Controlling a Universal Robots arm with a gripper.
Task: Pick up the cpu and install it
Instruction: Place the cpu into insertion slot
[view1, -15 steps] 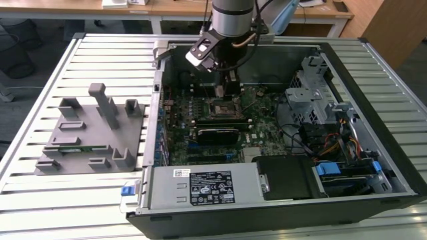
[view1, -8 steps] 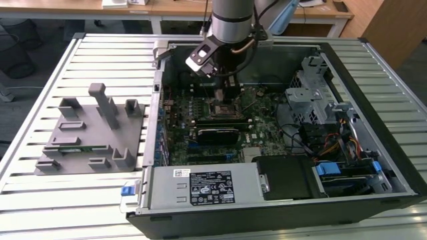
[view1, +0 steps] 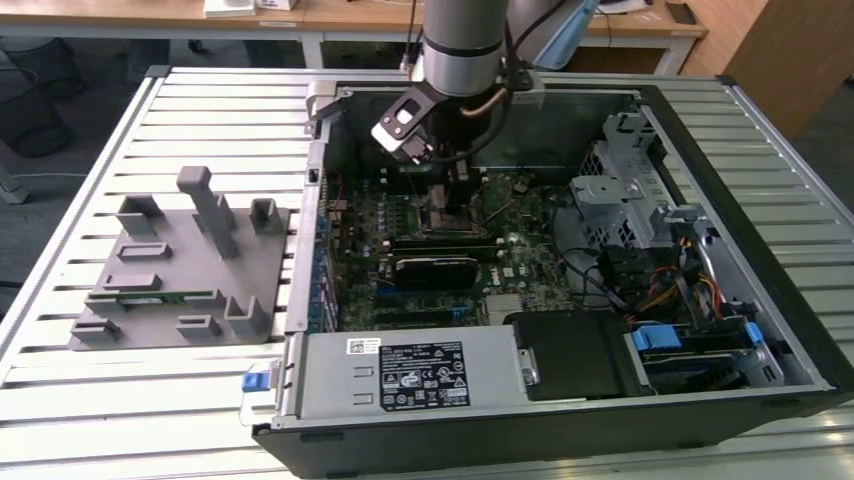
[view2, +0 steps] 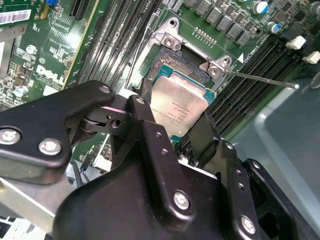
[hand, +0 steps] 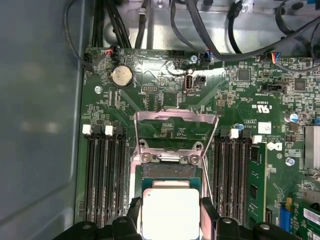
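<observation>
The cpu, a flat square chip with a silvery top, sits between the two black fingers of my gripper, which is shut on its opposite edges. In the second wrist view the cpu hangs slightly tilted just over the open socket on the green motherboard. The socket's metal load plate is folded back and its thin lever sticks out sideways. In the exterior view my gripper reaches down into the open computer case, over the board's middle.
Black memory slots flank the socket, with one green stick seated. Cables, a drive cage and the power supply crowd the case. A grey fixture with a green memory stick stands at the exterior view's left.
</observation>
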